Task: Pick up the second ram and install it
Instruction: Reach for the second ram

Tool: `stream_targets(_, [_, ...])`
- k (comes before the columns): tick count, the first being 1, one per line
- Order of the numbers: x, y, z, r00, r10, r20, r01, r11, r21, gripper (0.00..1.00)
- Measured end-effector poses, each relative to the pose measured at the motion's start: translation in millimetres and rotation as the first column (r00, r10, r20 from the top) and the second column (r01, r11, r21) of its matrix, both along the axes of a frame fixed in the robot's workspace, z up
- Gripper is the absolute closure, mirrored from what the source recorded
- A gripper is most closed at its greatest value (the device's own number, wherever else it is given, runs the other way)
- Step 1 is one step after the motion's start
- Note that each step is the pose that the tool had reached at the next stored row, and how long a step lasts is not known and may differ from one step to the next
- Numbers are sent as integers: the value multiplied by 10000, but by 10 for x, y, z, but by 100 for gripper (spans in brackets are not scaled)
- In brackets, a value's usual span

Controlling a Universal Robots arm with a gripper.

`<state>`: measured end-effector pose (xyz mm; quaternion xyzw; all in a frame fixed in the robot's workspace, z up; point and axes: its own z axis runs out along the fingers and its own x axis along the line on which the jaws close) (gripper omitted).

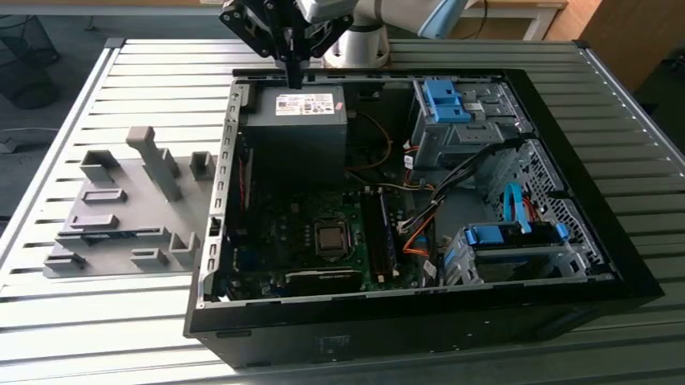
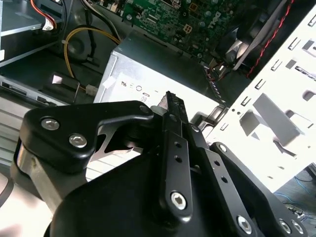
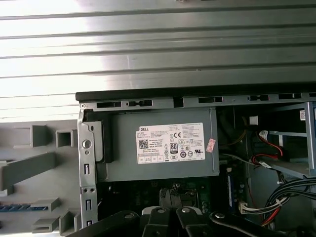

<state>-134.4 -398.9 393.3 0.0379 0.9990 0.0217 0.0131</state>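
Observation:
A thin blue-green ram stick (image 1: pixel 127 234) lies on edge in the grey fixture plate (image 1: pixel 118 265), at the exterior view's left of the open computer case (image 1: pixel 428 321). In the first wrist view the ram (image 3: pixel 12 208) shows as a blue strip in that fixture. My gripper (image 1: pixel 291 79) hangs over the case's far edge, above the grey power supply (image 1: pixel 300 120), well away from the ram. Its black fingers (image 2: pixel 170 106) are shut together with nothing between them. They point down at the power supply's label (image 3: pixel 170 144), with the gripper (image 3: pixel 170 195) just in front of it.
The motherboard (image 1: pixel 310 241) with its long black memory slots (image 1: pixel 377 233) lies in the case's near half. Blue drive brackets (image 1: pixel 444 100) and cable bundles (image 1: pixel 428 216) fill the exterior view's right side. Grey fixture posts (image 1: pixel 156 160) stand up from the plate on the slatted metal table (image 1: pixel 107 321).

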Motion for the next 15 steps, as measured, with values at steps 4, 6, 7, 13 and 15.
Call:
stream_targets(4, [-29,0,0,10000,0,0,0,10000,0,89])
stream_targets(6, [-46,0,0,10000,0,0,0,10000,-1,89])
stream_targets(7, [-55,0,0,10000,0,0,0,10000,-1,89])
stream_targets(13, [-95,0,-1,10000,1,0,-1,10000,0,89])
stream_targets(15, [-108,0,-1,10000,1,0,-1,10000,-1,89])
